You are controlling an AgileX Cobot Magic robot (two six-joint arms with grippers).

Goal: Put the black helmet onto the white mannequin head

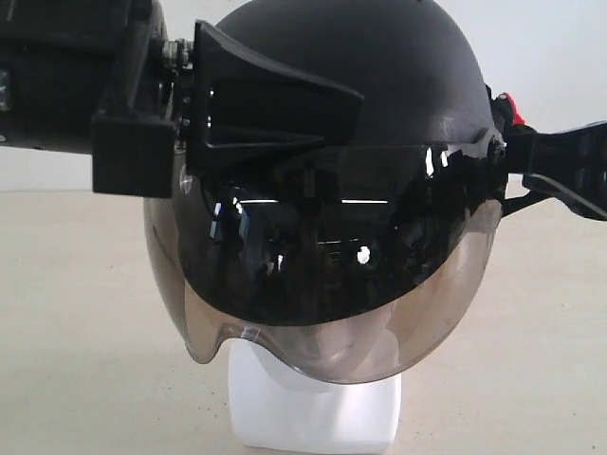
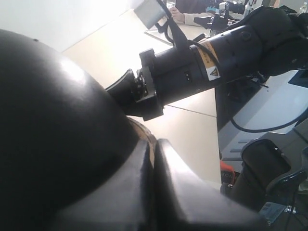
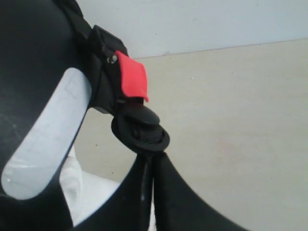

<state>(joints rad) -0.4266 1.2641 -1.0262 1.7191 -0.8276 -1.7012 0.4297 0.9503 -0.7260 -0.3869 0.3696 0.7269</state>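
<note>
The black helmet [image 1: 379, 85] sits over the white mannequin head [image 1: 313, 417]. Its smoky visor [image 1: 332, 275] covers the face, and only the neck base shows clearly below. My left gripper [image 1: 337, 118] is shut on the helmet's own right rim, and a thin tan edge shows between its fingers [image 2: 155, 142]. My right gripper [image 1: 512, 156] is on the opposite side, shut [image 3: 153, 156] on the black strap buckle [image 3: 142, 132] below a red tab [image 3: 132, 79]. The shell [image 2: 48, 120] fills much of the left wrist view. The right wrist view shows a patch of the white head [image 3: 91, 192].
The head stands on a beige table [image 1: 76, 332] before a white wall [image 1: 560, 57]. In the left wrist view the right arm [image 2: 207, 62] reaches in, with a desk and equipment [image 2: 269, 159] beyond the table's edge.
</note>
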